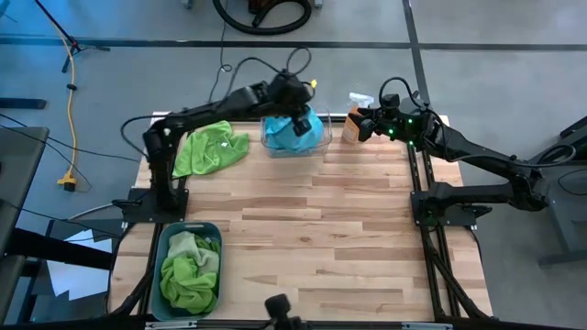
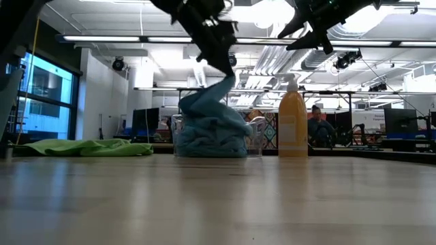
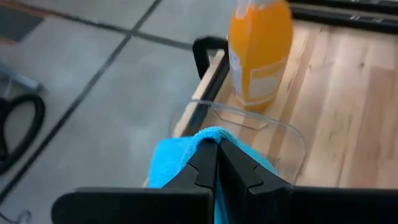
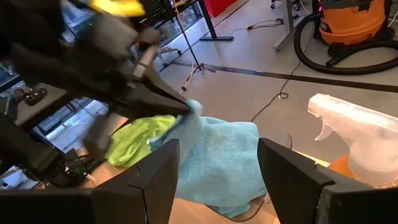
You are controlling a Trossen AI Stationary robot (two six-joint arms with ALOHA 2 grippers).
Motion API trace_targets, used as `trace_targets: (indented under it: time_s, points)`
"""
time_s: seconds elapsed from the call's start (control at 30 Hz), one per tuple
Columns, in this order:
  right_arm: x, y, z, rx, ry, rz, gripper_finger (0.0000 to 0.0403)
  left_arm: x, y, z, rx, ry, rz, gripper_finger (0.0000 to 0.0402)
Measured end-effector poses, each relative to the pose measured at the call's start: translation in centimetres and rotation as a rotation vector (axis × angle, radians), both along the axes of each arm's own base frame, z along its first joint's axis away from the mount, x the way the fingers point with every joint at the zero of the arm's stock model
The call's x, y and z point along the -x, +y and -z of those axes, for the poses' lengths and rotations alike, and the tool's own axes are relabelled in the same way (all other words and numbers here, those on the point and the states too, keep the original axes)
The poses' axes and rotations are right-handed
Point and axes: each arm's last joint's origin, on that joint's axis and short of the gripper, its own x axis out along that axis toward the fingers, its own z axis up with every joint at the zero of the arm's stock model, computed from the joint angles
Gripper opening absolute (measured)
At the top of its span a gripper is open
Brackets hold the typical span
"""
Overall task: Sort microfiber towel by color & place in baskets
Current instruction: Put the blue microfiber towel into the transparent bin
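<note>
two baskets: a clear basket (image 1: 295, 137) at the table's (image 1: 321, 229) far edge, holding turquoise towels (image 1: 293, 124), and a teal-grey basket (image 1: 190, 269) at the near left corner, full of green towels (image 1: 190, 275). one more green towel (image 1: 213, 147) lies loose beside the clear basket. one orange spray bottle (image 1: 353, 124). the left claw (image 3: 216, 152), pressed together, pinches a turquoise towel's peak above the clear basket; the low and right wrist views show that cloth drawn upward. the right claw (image 4: 217, 158) hovers spread near the bottle.

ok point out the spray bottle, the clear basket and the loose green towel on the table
spray bottle (image 2: 292, 126), low view, on its orange body
clear basket (image 1: 323, 137), high view, on its right wall
loose green towel (image 1: 209, 149), high view, on the middle of the cloth
</note>
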Motion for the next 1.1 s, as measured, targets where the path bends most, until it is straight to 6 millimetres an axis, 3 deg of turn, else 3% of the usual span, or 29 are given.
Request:
trace_targets:
  time_s: [0.2, 0.33, 0.5, 0.63, 0.83, 1.1]
  points:
    - [0.0, 0.0, 0.0, -0.018, -0.013, 0.004, 0.0216, -1.5, 2.1, 3.3, 0.107, -0.006, -0.141, 0.0000]
    - [0.0, 0.0, 0.0, -0.019, -0.014, 0.002, 0.0216, -0.4, 4.6, 4.2, 0.210, -0.032, -0.333, 0.0000]
    - [0.0, 0.0, 0.0, -0.019, -0.014, 0.001, 0.0216, 1.2, 6.4, 5.1, 0.423, -0.057, -0.414, 0.0000]
    - [0.0, 0.0, 0.0, -0.019, -0.014, 0.001, 0.0216, 1.4, 6.4, 6.1, 0.525, -0.021, -0.412, 0.0000]
    - [0.0, 0.0, 0.0, -0.015, -0.010, -0.001, 0.0216, 0.7, 5.5, 6.4, 0.575, -0.029, -0.404, 0.0000]
    - [0.0, 0.0, 0.0, 0.007, 0.007, -0.009, 0.0216, 1.2, 4.7, 6.9, 0.707, 0.039, -0.427, 0.0000]
